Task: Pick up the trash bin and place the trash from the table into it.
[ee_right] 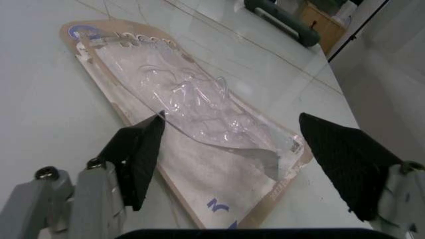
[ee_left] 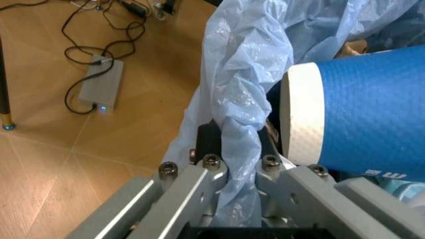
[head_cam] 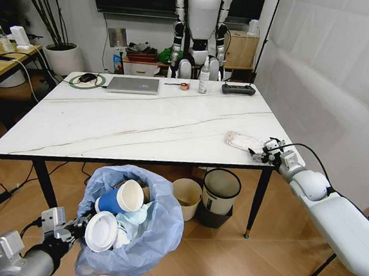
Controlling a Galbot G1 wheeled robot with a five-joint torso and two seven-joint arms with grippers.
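Note:
The trash bin point(head_cam: 130, 236), lined with a crinkled light-blue bag, hangs low in front of the table point(head_cam: 140, 124). My left gripper point(head_cam: 73, 228) is shut on its rim. Up close, the left gripper point(ee_left: 236, 154) pinches a fold of the bag point(ee_left: 246, 99). Inside lie a blue paper cup point(head_cam: 117, 200) point(ee_left: 371, 114), a white lid point(head_cam: 102, 231) and a light-blue mask point(head_cam: 135, 216). A flat clear-plastic wrapper on card point(head_cam: 242, 141) point(ee_right: 199, 119) lies at the table's front right corner. My right gripper point(head_cam: 260, 155) point(ee_right: 242, 159) is open just above it, one finger on each side.
At the far edge of the table sit a laptop point(head_cam: 133, 84), a mouse point(head_cam: 87, 77), a bottle point(head_cam: 204, 78) and a black controller point(head_cam: 238, 89). A cream bin point(head_cam: 186, 198) and a pale bin with a black rim point(head_cam: 220, 193) stand under the table. A power adapter point(ee_left: 101, 89) lies on the floor.

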